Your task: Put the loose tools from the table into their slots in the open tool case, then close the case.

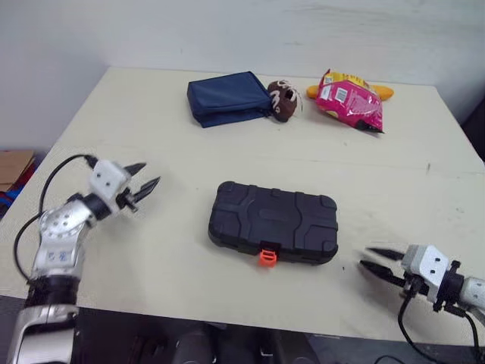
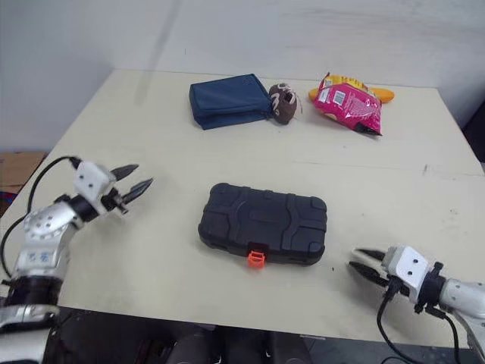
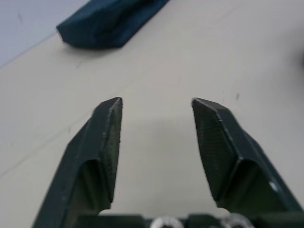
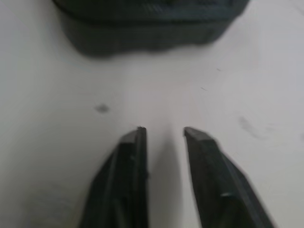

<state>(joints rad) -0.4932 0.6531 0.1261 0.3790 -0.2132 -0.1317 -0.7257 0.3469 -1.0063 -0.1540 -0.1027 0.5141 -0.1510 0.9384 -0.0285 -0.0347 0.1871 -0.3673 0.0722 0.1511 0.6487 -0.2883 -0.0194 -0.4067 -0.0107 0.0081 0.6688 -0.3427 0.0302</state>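
L grip (image 1: 152, 171) hovers over the table's (image 1: 151, 114) left part, about midway between the front and back edges, fingers pointing in toward the middle. From my L wrist cam the fingers (image 3: 102, 142) are spread wide w/ bare tabletop between them, nothing held. Tips sit well above the surface, not touching it.

Far side, left of center: navy pouch (image 1: 227, 98) lying flat near the back edge. Its corner also shows in the L wrist cam (image 3: 109, 21), well ahead of the fingers.

Center of table: tool case (image 1: 274, 222), black, lid down, lying flat w/ ribbed top up. Orange latch (image 1: 267, 256) sits on its near edge, roughly mid-length. Can't tell if the latch is snapped. Case is well apart from both grips, approx between them.

Back again: small brown plush (image 1: 283, 101) touching the pouch's right end. Right of it, apart, a pink snack bag (image 1: 348, 100) w/ smth yellow (image 1: 383, 92) poking out behind it.

R grip (image 1: 364, 258) is low over the near-right part of the table, near the front edge, pointing left toward the case. R wrist cam: fingers (image 4: 128, 175) parted by a narrow gap, empty, table showing through; case's side (image 4: 147, 23) is ahead of the tips, near but not touching.
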